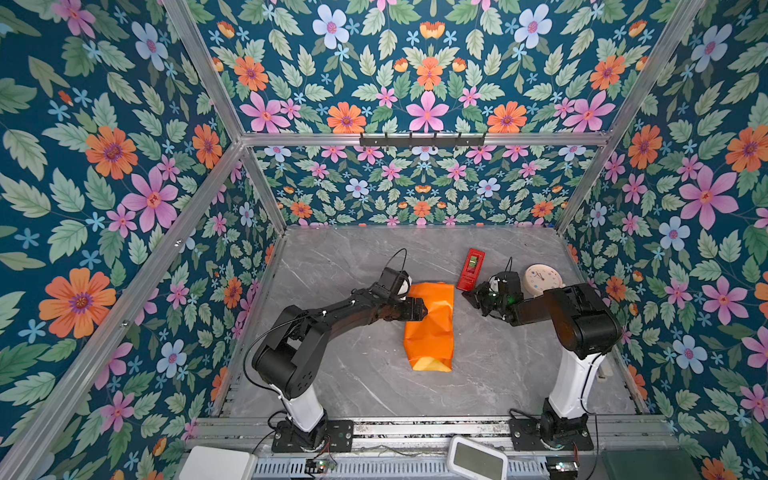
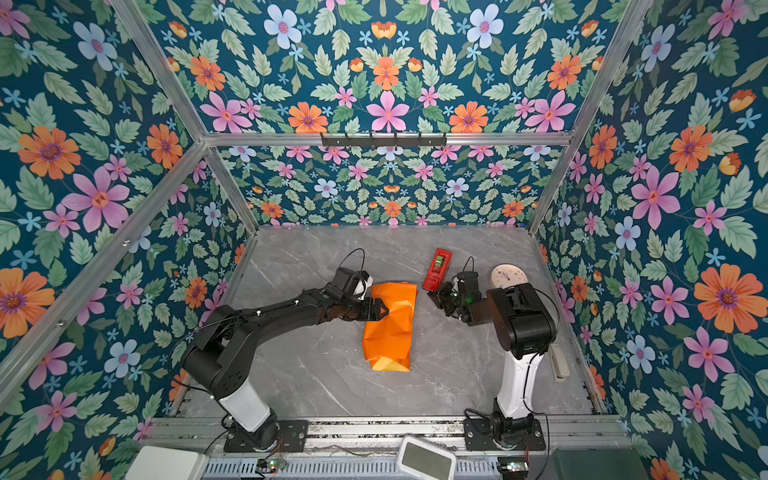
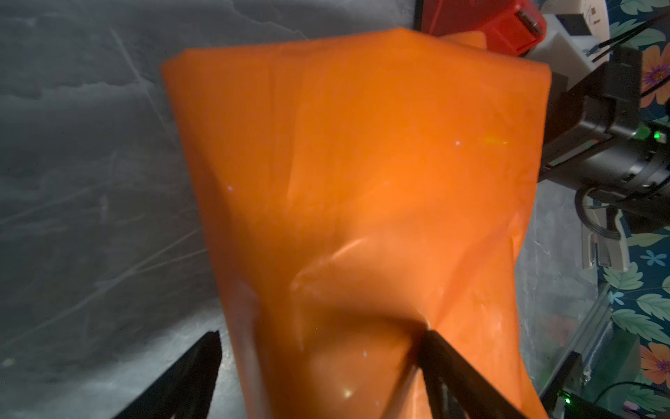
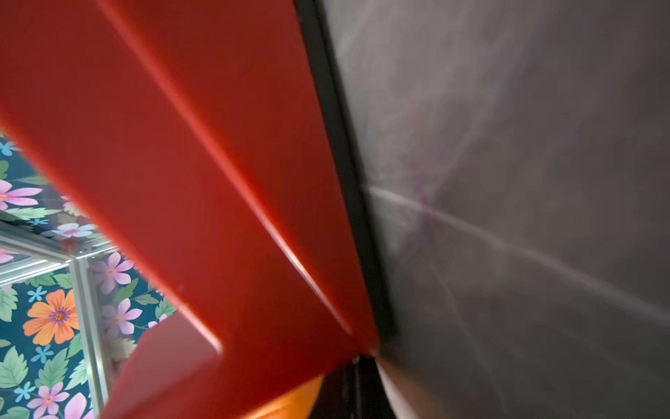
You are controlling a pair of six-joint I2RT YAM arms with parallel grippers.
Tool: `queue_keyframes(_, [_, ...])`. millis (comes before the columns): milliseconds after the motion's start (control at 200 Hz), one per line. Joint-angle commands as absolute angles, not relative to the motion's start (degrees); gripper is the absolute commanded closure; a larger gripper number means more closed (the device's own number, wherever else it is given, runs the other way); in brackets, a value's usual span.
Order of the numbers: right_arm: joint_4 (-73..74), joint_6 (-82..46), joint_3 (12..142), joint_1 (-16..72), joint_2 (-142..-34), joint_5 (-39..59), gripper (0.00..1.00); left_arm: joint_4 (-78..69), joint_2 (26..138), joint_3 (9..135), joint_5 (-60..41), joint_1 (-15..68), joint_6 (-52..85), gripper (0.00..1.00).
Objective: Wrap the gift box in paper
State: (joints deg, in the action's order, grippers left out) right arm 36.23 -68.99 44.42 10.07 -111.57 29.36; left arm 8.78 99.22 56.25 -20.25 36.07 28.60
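Observation:
The paper point(image 1: 432, 328) point(image 2: 390, 328) lies mid-table as a creased orange bundle with its long side running front to back. Its yellow inner face point(image 1: 432, 365) shows at the near end. The gift box is hidden. My left gripper point(image 1: 422, 309) point(image 2: 384, 311) point(image 3: 322, 348) stands open at the bundle's left side. One finger point(image 3: 442, 355) dents the paper, the other point(image 3: 203, 362) hangs over the table beside it. My right gripper point(image 1: 467, 296) point(image 2: 432, 296) point(image 4: 353, 370) is shut, its tip at the near end of the red tape dispenser point(image 1: 471, 269) point(image 4: 217, 163).
A round beige clock point(image 1: 542, 279) lies behind the right arm. A pale stapler-like tool point(image 2: 559, 361) sits by the right wall. A white device point(image 1: 478, 459) rests on the front rail. Floral walls close in three sides of the grey marble table point(image 1: 353, 374).

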Motion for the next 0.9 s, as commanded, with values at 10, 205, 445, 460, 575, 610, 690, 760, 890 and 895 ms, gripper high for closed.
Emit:
queue_keyframes(10, [39.04,-67.76,42.2,10.21,-108.6,27.93,1.0,21.73,101.34,54.77,-9.57,36.12,26.54,0.13])
queue_keyframes(205, [41.7,-66.8,34.42,15.39,-92.48,17.34,1.0,21.53,101.78,54.76,-9.79,36.12,26.63,0.13])
queue_keyframes(445, [35.32,-63.01,29.08,31.52,-76.1,-7.79,1.0,21.53,101.95,54.84,-9.84,36.12,26.54,0.13])
queue_keyframes(460, [35.29,-63.02,28.91,32.6,-75.79,-9.32,1.0,21.54,102.0,54.84,-9.84,36.12,26.54,0.13])
queue_keyframes(575, [36.01,-63.33,28.16,40.25,-76.28,-20.89,1.0,21.53,102.04,54.92,-9.93,36.15,26.54,0.13])
queue_keyframes(610, [36.74,-63.88,27.98,41.58,-77.26,-23.17,1.0,21.53,102.03,54.9,-9.85,36.12,26.54,0.13])
queue_keyframes(690, [37.1,-65.48,27.77,43.99,-79.6,-27.77,1.0,21.7,101.95,54.93,-9.84,36.12,26.46,0.13])
queue_keyframes(760, [38.75,-66.63,27.42,44.69,-81.92,-28.9,1.0,21.8,101.78,54.79,-9.77,36.12,26.41,0.13])
queue_keyframes(890, [39.71,-67.81,27.12,45.6,-84.01,-30.88,1.0,21.8,101.6,54.58,-9.76,36.12,26.3,0.13])
queue_keyframes(895, [39.81,-67.83,27.1,45.57,-84.06,-30.91,1.0,21.8,101.6,54.58,-9.71,36.12,26.29,0.13])
